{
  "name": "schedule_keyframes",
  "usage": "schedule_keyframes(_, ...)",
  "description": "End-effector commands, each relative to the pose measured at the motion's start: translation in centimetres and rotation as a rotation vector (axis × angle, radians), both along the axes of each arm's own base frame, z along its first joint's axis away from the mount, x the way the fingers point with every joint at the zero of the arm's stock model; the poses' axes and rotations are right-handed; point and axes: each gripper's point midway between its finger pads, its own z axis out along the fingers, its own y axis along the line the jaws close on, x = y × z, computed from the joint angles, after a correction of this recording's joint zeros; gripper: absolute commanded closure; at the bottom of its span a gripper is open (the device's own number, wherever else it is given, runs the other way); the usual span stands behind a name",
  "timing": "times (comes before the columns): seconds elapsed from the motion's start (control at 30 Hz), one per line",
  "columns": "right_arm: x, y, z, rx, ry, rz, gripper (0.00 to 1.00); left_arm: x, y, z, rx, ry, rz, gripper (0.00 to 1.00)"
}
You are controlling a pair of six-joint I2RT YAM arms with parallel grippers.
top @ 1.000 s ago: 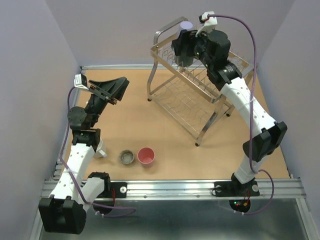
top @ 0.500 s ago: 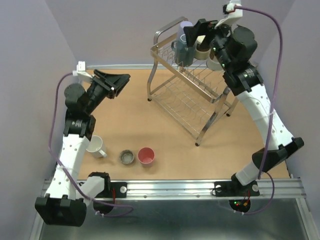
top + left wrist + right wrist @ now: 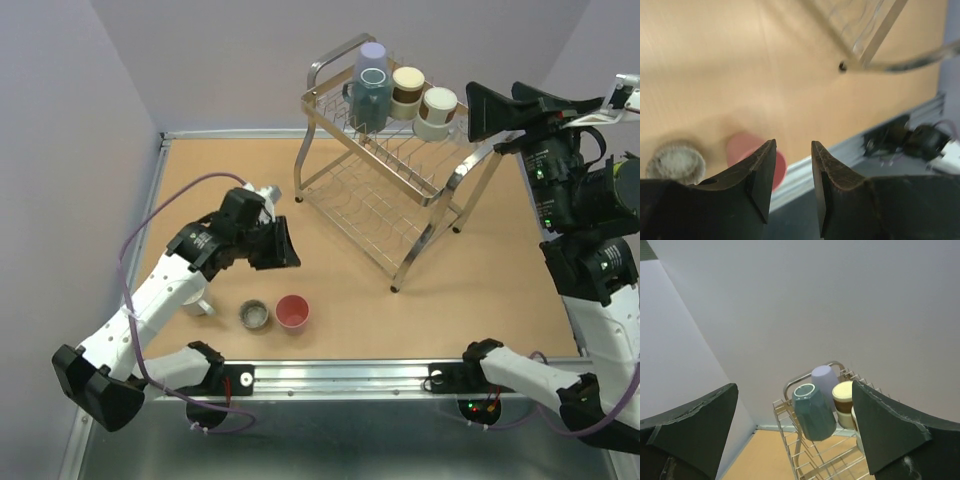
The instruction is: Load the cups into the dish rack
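Pickup of small pink cup (image 3: 292,311), we judge; it stands beside short metal cup (image 3: 253,315), well apart from chrome wire dish rack (image 3: 365,205). Left gripper (image 3: 792,145) hovers near, off-centre, jaws narrowly parted, empty; we should widen and centre over rim. Right gripper (image 3: 480,110) gapes wide, empty.

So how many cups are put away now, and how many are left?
Four sit on the top tier of the chrome wire dish rack: lavender cup, dark grey-teal cup, cream-and-brown cup, pale cream cup. Nothing in hand: left gripper and right gripper are open, empty. Left on the table: pink cup, shiny metal cup, white handled mug.
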Motion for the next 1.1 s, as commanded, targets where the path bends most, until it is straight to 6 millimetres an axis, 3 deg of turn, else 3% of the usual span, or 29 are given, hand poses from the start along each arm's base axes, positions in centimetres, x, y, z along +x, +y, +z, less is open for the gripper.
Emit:
schedule_keyframes(0.0, 3.1, 0.8, -5.6, -0.041, 0.179, -0.033, 0.00, -4.8, 1.1, -3.3, 0.131, 0.102, -0.070, 0.55)
schedule_keyframes(0.17, 3.2, 0.9, -5.8, -0.031, 0.191, -0.029, 0.00, -6.3, 1.9, -6.7, 0.216, 0.164, -0.077, 0.55)
schedule_keyframes(0.83, 3.8, 1.1, -6.3, -0.053, 0.209, -0.035, 0.00, -6.2, 3.5, -12.4, 0.392, 0.208, -0.070, 0.56)
schedule_keyframes(0.93, 4.0, 1.1, -6.4, -0.058, 0.212, -0.040, 0.00, -6.3, 3.2, -13.3, 0.381, 0.220, -0.081, 0.64)
schedule_keyframes(1.03, 4.2, 1.1, -6.4, -0.063, 0.213, -0.045, 0.00, -6.6, 3.2, -14.1, 0.384, 0.232, -0.095, 0.80)
schedule_keyframes(1.07, 4.2, 1.0, -6.4, -0.066, 0.211, -0.051, 0.00, -6.4, 3.0, -14.1, 0.376, 0.226, -0.101, 0.90)
